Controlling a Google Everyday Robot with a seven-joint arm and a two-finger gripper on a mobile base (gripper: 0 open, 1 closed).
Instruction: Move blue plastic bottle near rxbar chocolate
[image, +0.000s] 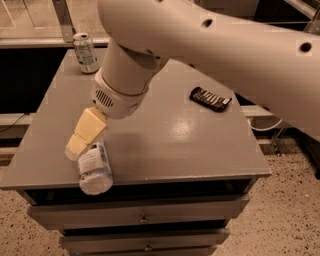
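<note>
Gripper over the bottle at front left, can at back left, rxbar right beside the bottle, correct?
No: the camera view shows the rxbar chocolate at the far right, well apart from the blue plastic bottle. The gripper over the bottle and the can at back left are right.

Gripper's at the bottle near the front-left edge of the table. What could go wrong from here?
1. The blue plastic bottle lies on its side with one end at the front edge of the table; a nudge might roll it off.
2. The gripper hides the bottle's far end, so the grasp is hard to check.
3. The rxbar chocolate lies well across the table; a weak hold could drop the bottle on the way.
</note>
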